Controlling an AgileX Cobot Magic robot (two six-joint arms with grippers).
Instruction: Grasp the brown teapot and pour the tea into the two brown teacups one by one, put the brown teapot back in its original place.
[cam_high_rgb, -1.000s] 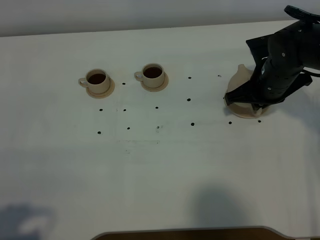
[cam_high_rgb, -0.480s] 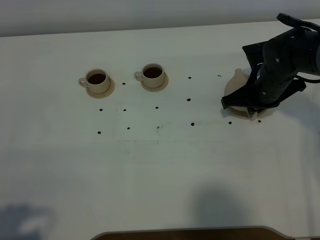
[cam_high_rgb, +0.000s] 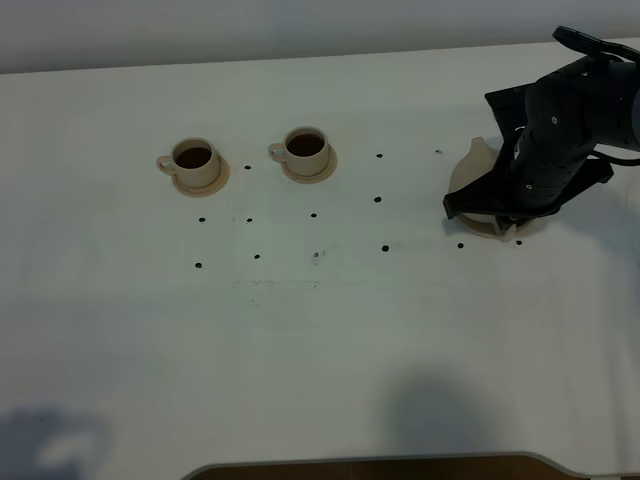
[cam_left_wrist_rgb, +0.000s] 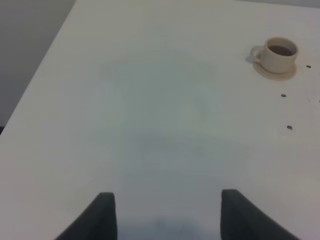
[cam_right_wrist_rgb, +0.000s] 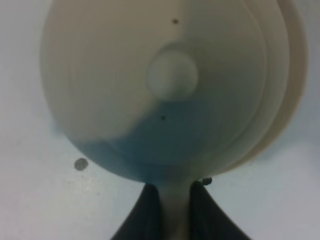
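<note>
The brown teapot (cam_high_rgb: 470, 166) sits at the right of the table on its wide round saucer (cam_high_rgb: 492, 229), mostly hidden under my right arm. The right wrist view looks down on the teapot (cam_right_wrist_rgb: 150, 85), with the saucer rim (cam_right_wrist_rgb: 296, 90) showing beyond it. My right gripper (cam_right_wrist_rgb: 175, 194) is shut on the teapot's handle. Two brown teacups (cam_high_rgb: 195, 159) (cam_high_rgb: 306, 146) stand on small saucers at the back left, both holding dark tea. My left gripper (cam_left_wrist_rgb: 167, 202) is open over bare table, far from the one cup (cam_left_wrist_rgb: 280, 52) it sees.
Small black dots mark the white tabletop (cam_high_rgb: 320, 330) between the cups and the teapot. The table's far edge runs just behind the right arm (cam_high_rgb: 570, 120). A dark curved edge shows at the near side of the table.
Over the last second the right arm shifted slightly toward the near edge with the teapot, hiding more of the saucer. It has barely moved in the last half second. The cups are unchanged.
</note>
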